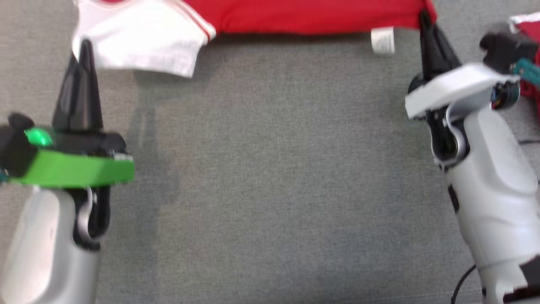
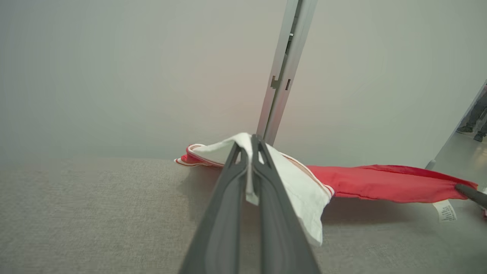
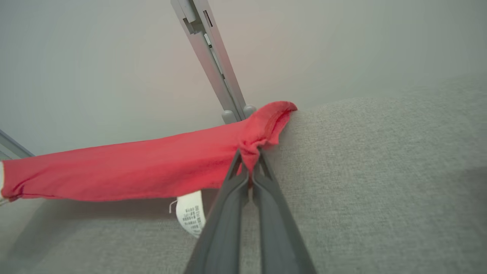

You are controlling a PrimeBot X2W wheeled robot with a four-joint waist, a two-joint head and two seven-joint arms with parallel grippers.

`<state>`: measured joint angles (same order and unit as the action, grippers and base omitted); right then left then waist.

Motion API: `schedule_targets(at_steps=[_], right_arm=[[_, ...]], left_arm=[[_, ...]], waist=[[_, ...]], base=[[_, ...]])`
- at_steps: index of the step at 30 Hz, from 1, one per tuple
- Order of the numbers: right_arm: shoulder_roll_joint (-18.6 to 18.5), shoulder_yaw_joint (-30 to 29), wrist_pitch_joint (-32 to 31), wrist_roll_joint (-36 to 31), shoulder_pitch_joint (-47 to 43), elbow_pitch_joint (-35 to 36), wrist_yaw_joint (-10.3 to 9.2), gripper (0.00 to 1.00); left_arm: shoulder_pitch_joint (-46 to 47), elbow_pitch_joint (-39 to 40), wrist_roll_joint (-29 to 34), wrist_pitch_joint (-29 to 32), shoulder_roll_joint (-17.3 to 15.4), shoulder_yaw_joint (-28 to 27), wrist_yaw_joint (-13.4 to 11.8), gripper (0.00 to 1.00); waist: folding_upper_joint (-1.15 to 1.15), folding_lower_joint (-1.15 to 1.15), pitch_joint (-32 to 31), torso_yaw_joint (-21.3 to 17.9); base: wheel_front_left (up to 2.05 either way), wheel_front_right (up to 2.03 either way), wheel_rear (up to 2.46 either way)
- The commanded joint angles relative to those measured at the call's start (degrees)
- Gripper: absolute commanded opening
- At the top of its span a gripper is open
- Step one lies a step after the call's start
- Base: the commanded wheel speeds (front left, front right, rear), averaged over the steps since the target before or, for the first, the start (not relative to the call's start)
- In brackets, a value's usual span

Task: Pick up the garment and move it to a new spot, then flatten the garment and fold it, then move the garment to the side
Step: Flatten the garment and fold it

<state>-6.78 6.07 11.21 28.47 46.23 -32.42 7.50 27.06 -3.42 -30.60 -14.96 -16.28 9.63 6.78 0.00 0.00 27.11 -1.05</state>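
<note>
Far left: left end effector [image 1: 86,44], fingers pressed fully together, pinching the edge of the white sleeve [image 1: 143,38] of a red-and-white T-shirt [image 1: 312,17]. Thin bite only, going by the left wrist view; a narrow fold of cloth peeking out between the fingertips.

Middle: rest of the T-shirt, red, drawn into a fairly taut band between the two pinches, at the far side of the grey bench [image 1: 270,169]. Raised just above it, judging by the shadow underneath. Sleeve sagging below the line. Care label [image 1: 382,40] dangling from the lower edge, right of centre.

Right: right end effector [image 1: 423,19], likewise fully closed, gripping a bunched red corner. Beyond it, at the frame edge, another red-and-white cloth [image 1: 525,25], blurred, kind unclear.

Judged stage: carrying to the new spot; flattening and folding not yet begun.

Risks from here:
- Shallow bite on the sleeve: likely slip-out under any further spread of the arms.
- Uneven lowering: twisted lay-down, sleeve tucked under, harder flattening.
- Drift to the right: possible snag on the neighbouring cloth.
- Metal post [image 2: 285,68] just behind the T-shirt: possible catch on too deep a reach.
</note>
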Motion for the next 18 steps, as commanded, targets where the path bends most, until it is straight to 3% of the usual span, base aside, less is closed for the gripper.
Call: schedule_targets(at_steps=[1,7,18], right_arm=[[-0.7,-0.1,-0.8,1.0,-3.5,2.3,-0.03,0.00],[0.3,-2.8,-5.9,4.4,-18.3,14.5,-0.03,0.00],[3.6,-10.2,-14.7,2.9,-42.1,35.5,-0.03,0.00]], left_arm=[[-3.4,1.5,-0.2,-0.3,0.1,-0.3,-0.5,0.00],[-16.8,9.0,-0.9,0.6,0.4,0.3,-2.7,0.00],[-33.5,19.9,-2.3,4.3,0.2,2.3,-6.3,0.00]], waist=[[0.00,0.00,-6.1,0.0],[0.00,0.00,-12.0,0.0],[0.00,0.00,-18.1,1.7]], base=[[0.00,0.00,0.00],[0.00,0.00,0.00],[0.00,0.00,0.00]])
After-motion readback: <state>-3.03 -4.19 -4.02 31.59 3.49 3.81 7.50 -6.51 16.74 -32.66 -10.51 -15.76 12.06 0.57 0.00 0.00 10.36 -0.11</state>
